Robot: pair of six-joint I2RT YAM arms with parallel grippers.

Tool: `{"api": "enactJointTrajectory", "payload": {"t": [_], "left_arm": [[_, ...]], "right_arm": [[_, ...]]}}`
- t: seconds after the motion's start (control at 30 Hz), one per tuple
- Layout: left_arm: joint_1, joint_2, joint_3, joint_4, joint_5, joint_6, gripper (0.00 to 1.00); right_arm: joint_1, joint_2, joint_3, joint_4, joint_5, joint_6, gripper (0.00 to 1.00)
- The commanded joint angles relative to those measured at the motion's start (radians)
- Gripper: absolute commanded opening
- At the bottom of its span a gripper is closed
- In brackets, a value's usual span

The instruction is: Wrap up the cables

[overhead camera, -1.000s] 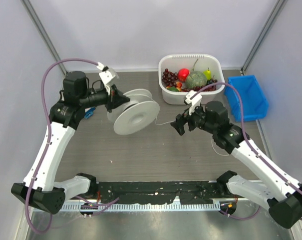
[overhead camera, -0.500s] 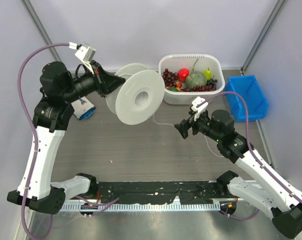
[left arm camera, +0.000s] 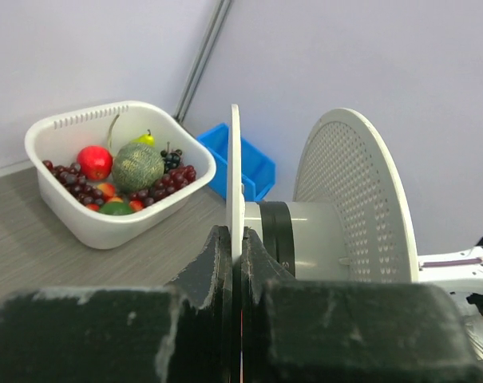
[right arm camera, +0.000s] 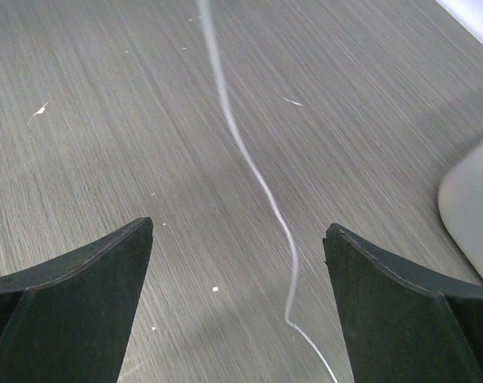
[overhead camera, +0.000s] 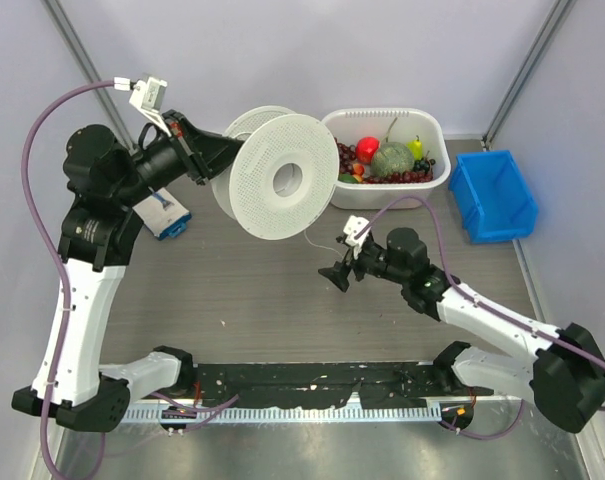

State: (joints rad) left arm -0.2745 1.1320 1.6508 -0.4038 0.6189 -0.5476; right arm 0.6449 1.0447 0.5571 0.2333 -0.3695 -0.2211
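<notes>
My main worry is the right gripper (overhead camera: 339,275). Its jaws are spread wide, one either side of the cable (right arm camera: 239,144), which hangs slack and wavy from the raised spool. The cord is so thin that closing from this height could catch nothing, while dropping lower risks the fingertips (right arm camera: 105,279) scraping the tabletop. If the pads close off-centre, I expect the cable to slide out sideways.

The second risk is the spool (overhead camera: 262,200). The left gripper (left arm camera: 235,247) is pressed together on the edge of the near flange only, with the whole reel hanging out past the jaws. That is a thin grip on a wide thing, so any quick wrist turn could let it pivot or slip. The slack between reel and table could also let a turn ride over the flange instead of settling on the hub. The far flange sits near the fruit basket (overhead camera: 434,125) at the far edge, so a swing that way may knock it.

The left arm stands tall over the left side of the table, elbow high and forearm reaching toward the middle, carrying the spool well above the surface. The right arm lies low and stretched from the near right corner toward the centre, its wrist tipped down at the cable. From above, the cord seems to run from under the spool to that gripper.
</notes>
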Motion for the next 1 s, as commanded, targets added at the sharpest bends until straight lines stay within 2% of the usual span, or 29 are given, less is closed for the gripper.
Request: {"api": "enactJointTrajectory", "payload": {"t": [0.0,0.2,0.3,0.37,0.5,0.53,0.63,0.73,0.87,0.97], "left_arm": [[0.003,-0.043,0.018,0.148,0.041,-0.058,0.0],[0.004,-0.057,0.003,0.169,0.071,-0.049,0.0],[0.001,-0.057,0.004,0.171,0.1,-0.003,0.0],[0.003,-0.061,0.004,0.157,0.11,0.058,0.0],[0.003,-0.069,0.02,0.094,0.14,0.285,0.0],[0.003,-0.075,0.024,0.077,0.156,0.367,0.0],[0.003,-0.113,0.012,0.062,0.189,0.626,0.0],[0.003,-0.149,-0.011,0.083,0.228,0.86,0.0],[0.003,-0.133,0.046,0.094,0.258,0.897,0.0],[0.001,-0.121,0.087,0.095,0.286,0.903,0.0]], "right_arm": [[0.05,0.07,-0.009,0.222,-0.017,-0.098,0.92],[0.055,0.15,-0.036,0.342,0.066,-0.139,0.81],[0.053,0.161,-0.04,0.344,0.089,-0.15,0.68],[0.055,0.149,-0.043,0.325,0.092,-0.149,0.65],[0.055,0.095,-0.056,0.243,0.074,-0.133,0.67],[0.055,0.083,-0.059,0.232,0.07,-0.12,0.69],[0.055,0.051,-0.052,0.173,0.066,-0.092,0.84],[0.056,0.049,-0.037,0.158,0.075,-0.058,0.86],[0.055,0.09,-0.02,0.185,0.034,-0.063,0.86],[0.056,0.132,-0.008,0.248,0.063,-0.113,0.86]]}}
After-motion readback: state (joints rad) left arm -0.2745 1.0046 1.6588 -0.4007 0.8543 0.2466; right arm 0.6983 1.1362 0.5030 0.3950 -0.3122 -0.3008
